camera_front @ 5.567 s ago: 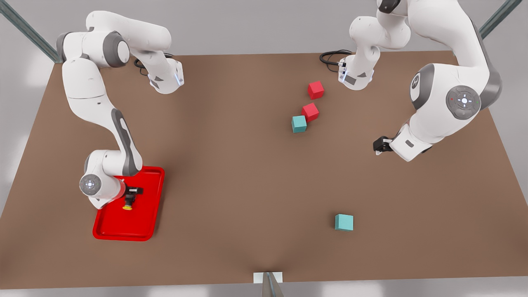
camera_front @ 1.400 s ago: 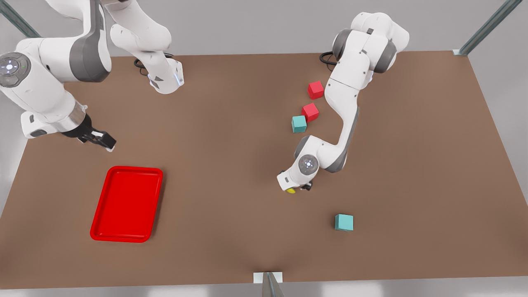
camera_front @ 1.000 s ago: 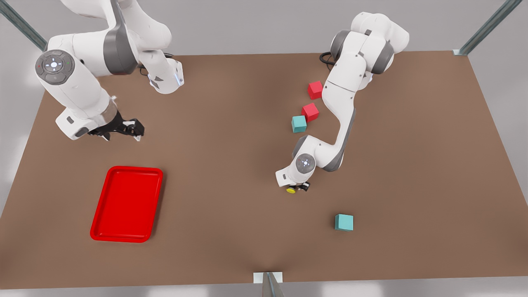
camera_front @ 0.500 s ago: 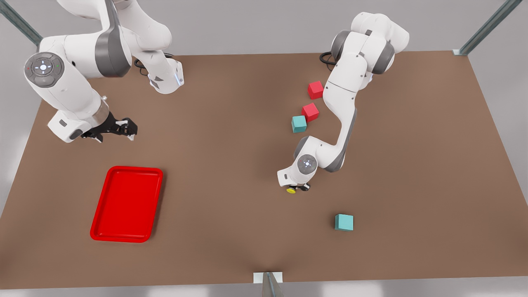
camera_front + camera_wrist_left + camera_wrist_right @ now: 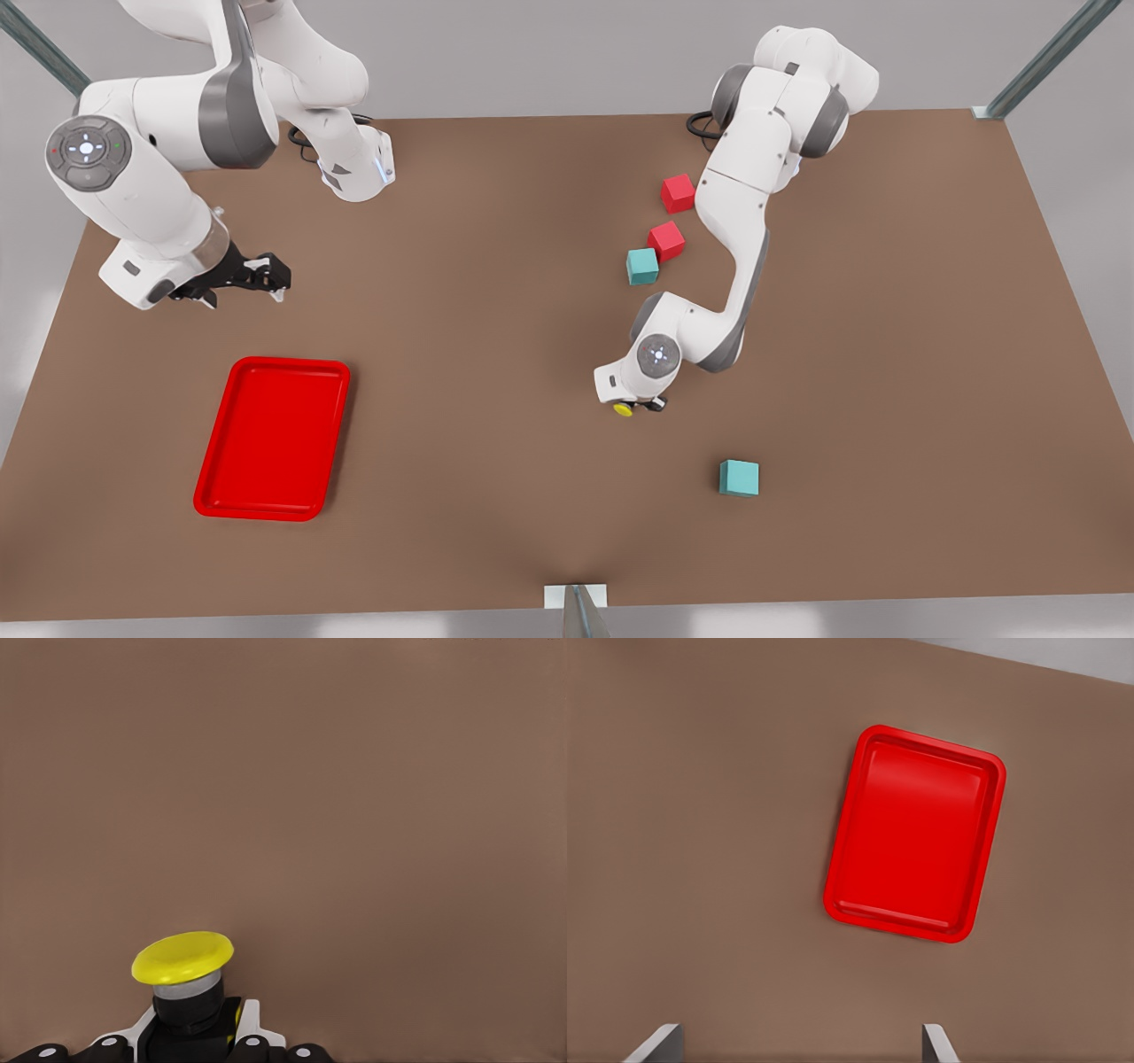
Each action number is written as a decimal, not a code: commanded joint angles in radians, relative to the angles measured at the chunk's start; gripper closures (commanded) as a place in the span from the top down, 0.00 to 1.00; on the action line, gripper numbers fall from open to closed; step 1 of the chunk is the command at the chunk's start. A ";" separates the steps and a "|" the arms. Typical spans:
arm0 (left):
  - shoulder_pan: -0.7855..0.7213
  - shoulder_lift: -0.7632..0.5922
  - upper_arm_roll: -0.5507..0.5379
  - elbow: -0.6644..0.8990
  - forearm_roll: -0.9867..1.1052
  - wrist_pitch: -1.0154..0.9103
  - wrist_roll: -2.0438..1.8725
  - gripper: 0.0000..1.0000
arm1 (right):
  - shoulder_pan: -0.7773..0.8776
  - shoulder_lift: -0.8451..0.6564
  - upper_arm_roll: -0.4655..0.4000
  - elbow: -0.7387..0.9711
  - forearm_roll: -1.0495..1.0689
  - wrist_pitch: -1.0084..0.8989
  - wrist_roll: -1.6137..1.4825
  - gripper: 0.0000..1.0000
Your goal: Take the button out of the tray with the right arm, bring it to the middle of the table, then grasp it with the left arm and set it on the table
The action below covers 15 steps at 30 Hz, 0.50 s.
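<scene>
The button [image 5: 625, 409] [image 5: 183, 957], dark-bodied with a yellow cap, is near the middle of the brown table [image 5: 496, 354]. My left gripper [image 5: 640, 406] [image 5: 197, 1036] is low over the table there and shut on the button's dark body; the cap pokes out toward the front view's left. The red tray [image 5: 272, 437] [image 5: 915, 833] lies empty at the front view's left. Behind the tray and above the table, my right gripper [image 5: 276, 276] [image 5: 797, 1045] hangs open with nothing between its fingers.
Two red cubes [image 5: 678, 192] [image 5: 666, 240] and a teal cube [image 5: 642, 266] sit close behind the left arm's elbow. Another teal cube [image 5: 739, 478] lies in front of the left gripper, toward the front view's right. Black cables lie at the table's back edge.
The button, earlier in the tray under the right gripper, is now mid-table in the left gripper. Over the last second the right arm drifted slightly left; the left gripper barely moved.
</scene>
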 commanded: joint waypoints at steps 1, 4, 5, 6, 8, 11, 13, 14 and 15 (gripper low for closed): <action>-0.006 -0.001 0.004 0.027 -0.004 -0.177 -0.295 0.47 | 0.009 0.000 0.001 0.000 0.001 0.000 -0.039 1.00; -0.055 -0.001 0.006 0.165 0.190 -0.379 -0.985 0.47 | 0.009 0.000 0.001 0.000 0.001 -0.002 -0.039 1.00; -0.069 -0.001 0.007 0.203 0.235 -0.382 -1.313 0.47 | 0.009 0.000 0.001 0.000 0.001 -0.002 -0.039 1.00; -0.072 0.000 0.007 0.239 0.261 -0.381 -1.562 0.46 | 0.021 0.000 0.001 0.000 -0.001 -0.002 -0.038 1.00; -0.104 0.000 0.007 0.262 0.427 -0.381 -1.992 0.46 | 0.021 0.000 0.001 0.000 -0.001 -0.002 -0.038 1.00; -0.193 0.043 0.006 0.243 0.740 -0.557 -2.236 0.46 | 0.021 0.001 0.001 0.000 -0.001 -0.002 -0.038 1.00; -0.216 0.083 0.006 0.237 0.870 -0.648 -2.340 0.46 | 0.021 0.001 0.001 0.000 -0.001 -0.003 -0.039 1.00; -0.221 0.095 0.006 0.237 0.927 -0.680 -2.381 0.46 | 0.023 0.001 0.001 -0.001 -0.001 -0.003 -0.038 1.00; -0.221 0.121 0.006 0.237 0.985 -0.732 -2.421 0.47 | 0.023 0.001 0.001 -0.001 -0.001 -0.003 -0.039 1.00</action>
